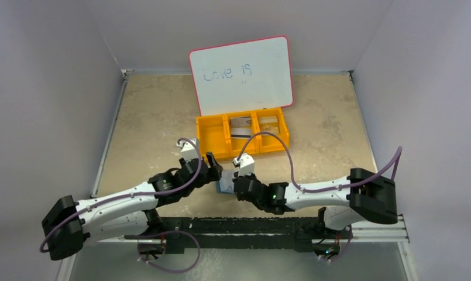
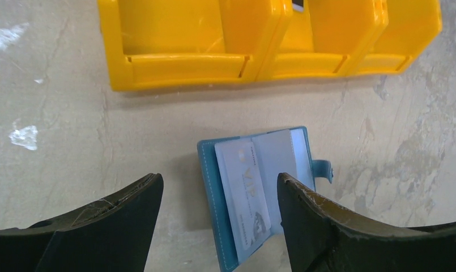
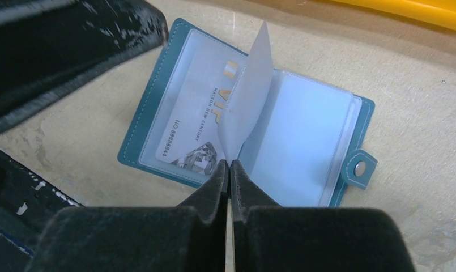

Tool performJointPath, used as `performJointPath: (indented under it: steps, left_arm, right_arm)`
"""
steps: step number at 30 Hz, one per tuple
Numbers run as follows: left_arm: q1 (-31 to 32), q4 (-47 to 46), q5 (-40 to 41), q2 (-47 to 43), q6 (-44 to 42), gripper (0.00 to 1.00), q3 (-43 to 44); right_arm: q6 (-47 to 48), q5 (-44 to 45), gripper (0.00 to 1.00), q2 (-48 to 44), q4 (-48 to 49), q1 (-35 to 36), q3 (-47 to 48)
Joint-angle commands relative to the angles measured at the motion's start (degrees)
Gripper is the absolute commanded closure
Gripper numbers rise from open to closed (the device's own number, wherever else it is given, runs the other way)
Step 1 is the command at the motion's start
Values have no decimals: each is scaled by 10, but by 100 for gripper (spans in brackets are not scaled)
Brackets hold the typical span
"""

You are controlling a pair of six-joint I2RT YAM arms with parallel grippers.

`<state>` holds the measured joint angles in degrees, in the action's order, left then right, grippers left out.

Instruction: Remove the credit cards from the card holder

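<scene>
My right claw (image 3: 230,170) pinches the card holder's (image 3: 157,119) limp plastic sleeve (image 3: 249,96); my left claw (image 2: 220,215) gapes empty. The VIP card (image 3: 197,122) looks stiff, slippery: grip its exposed edge.

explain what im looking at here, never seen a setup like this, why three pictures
Two robot arms sit at a table's near edge. One picture comes from a camera overhead, the other two from a camera on each wrist. On the table lie an open teal card holder with a silver card in its pocket, an orange bin and a whiteboard behind it. The right gripper is shut, pinching up one clear sleeve of the holder. The left gripper hangs open above the card.
</scene>
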<state>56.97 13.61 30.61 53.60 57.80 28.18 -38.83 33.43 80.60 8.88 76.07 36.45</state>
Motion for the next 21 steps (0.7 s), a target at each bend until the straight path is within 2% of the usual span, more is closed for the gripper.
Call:
performJointPath:
  steps: [1,7,14,18,21]
  left_arm:
    - [-3,-61,-40,16,35,26,-17]
    - [-5,-112,-55,30,86,29,-63]
    - [-6,-200,-91,54,135,38,-107]
    - [-8,-271,-109,61,152,48,-139]
    - [-9,-287,-114,75,152,56,-140]
  right_arm:
    - [-33,16,100,-24,36,-2,-12]
    - [-56,21,100,-28,39,-2,-25]
    - [-61,19,100,-26,46,-2,-26]
    - [-66,20,100,-22,44,-1,-23]
    - [-72,22,100,-20,41,-2,-22]
